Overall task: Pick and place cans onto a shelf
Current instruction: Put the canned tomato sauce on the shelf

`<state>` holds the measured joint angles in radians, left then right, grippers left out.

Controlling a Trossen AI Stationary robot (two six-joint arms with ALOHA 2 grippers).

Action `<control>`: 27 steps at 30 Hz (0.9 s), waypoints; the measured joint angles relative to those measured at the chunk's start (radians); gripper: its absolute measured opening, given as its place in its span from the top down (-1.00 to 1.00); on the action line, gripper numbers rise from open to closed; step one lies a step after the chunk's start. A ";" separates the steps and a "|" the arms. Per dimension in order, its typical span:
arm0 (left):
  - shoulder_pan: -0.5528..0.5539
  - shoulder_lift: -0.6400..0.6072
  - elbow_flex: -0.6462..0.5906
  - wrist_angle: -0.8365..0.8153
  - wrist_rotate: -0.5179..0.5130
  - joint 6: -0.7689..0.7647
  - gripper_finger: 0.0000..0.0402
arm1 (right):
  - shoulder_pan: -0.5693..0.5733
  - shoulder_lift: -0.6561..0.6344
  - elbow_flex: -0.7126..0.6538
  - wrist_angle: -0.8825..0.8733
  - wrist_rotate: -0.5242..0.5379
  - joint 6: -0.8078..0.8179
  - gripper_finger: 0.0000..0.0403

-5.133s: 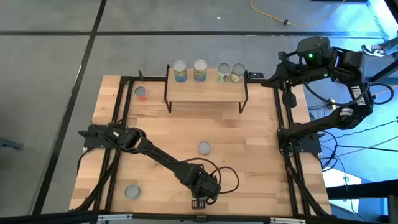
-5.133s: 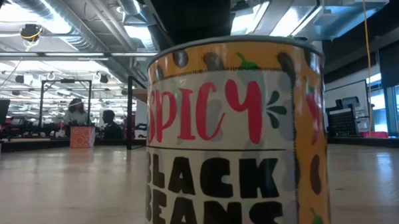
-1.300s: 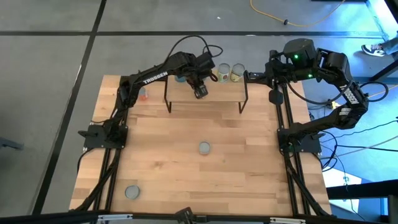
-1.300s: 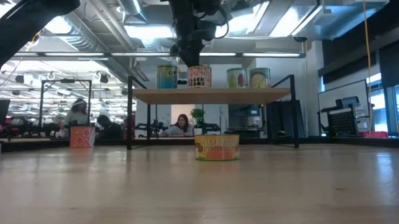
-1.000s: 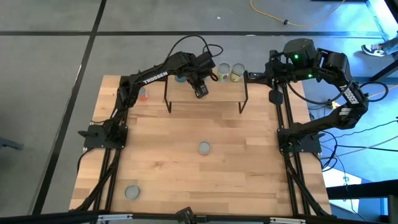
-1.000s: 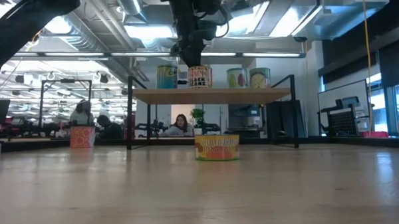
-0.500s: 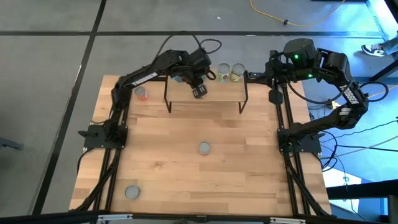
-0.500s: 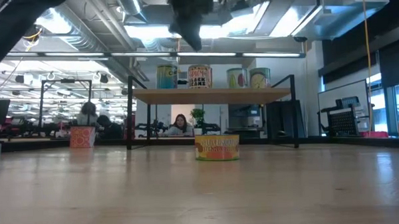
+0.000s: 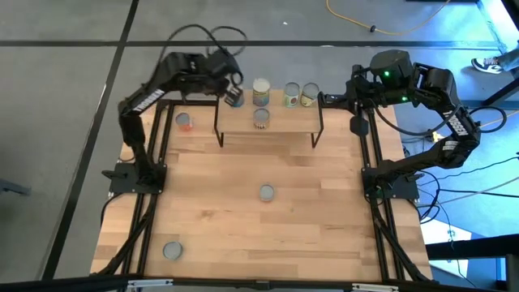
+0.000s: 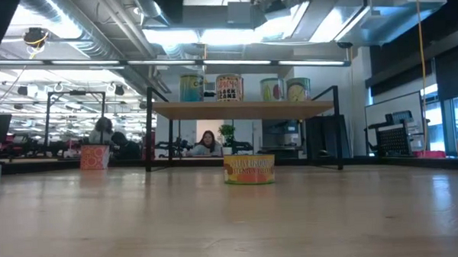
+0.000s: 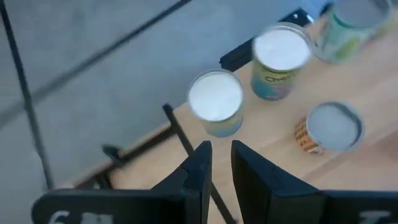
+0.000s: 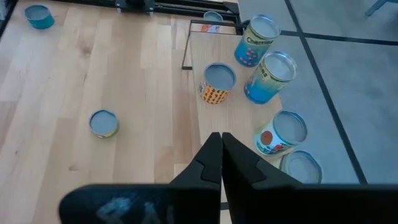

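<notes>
High view: left tool [image 9: 233, 96] hovering above shelf [image 9: 284, 122] far-left corner, fingers slightly spread and empty, five cans upright on top, three left on counter [image 9: 211, 235], red-orange can [image 9: 184, 122] nearest, upright beside shelf; right tool [image 9: 355, 126] parked, pressed together.

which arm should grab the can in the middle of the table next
Left, probably. Its pincer is open and empty above the shelf, on the table side. The right pincer sits shut near the shelf's right end, about as far from the can.
</notes>
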<state>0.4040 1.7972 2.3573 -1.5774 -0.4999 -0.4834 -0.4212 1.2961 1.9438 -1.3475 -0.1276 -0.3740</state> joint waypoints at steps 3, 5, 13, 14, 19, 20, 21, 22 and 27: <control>0.055 -0.029 -0.012 0.005 0.060 -0.080 0.73 | 0.000 0.000 0.000 0.006 0.011 0.000 0.98; 0.091 -0.037 -0.012 0.005 0.096 -0.130 0.73 | 0.000 0.000 0.000 0.006 0.013 0.002 0.98; 0.289 -0.016 -0.015 0.007 0.232 -0.194 0.73 | 0.000 0.000 0.000 0.028 0.014 0.025 0.98; 0.317 -0.016 -0.024 0.008 0.244 -0.195 0.73 | 0.000 0.000 0.000 0.029 0.014 0.025 0.98; 0.434 -0.021 -0.127 0.008 0.345 -0.236 0.73 | 0.000 0.000 0.000 0.040 0.014 0.026 0.98; 0.455 -0.023 -0.153 0.006 0.371 -0.237 0.73 | 0.000 0.000 0.000 0.042 0.014 0.026 0.98; 0.471 -0.026 -0.182 0.006 0.394 -0.240 0.73 | 0.000 0.000 0.000 0.043 0.014 0.026 0.98; 0.483 -0.029 -0.210 0.007 0.413 -0.241 0.73 | 0.000 0.000 0.000 0.043 0.014 0.026 0.98; 0.528 -0.026 -0.354 0.007 0.474 -0.241 0.73 | 0.000 0.000 0.000 0.043 0.014 0.026 0.98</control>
<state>0.9319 1.7708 2.0033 -1.5707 -0.0261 -0.7245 -0.4210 1.2961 1.9438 -1.3041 -0.1131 -0.3485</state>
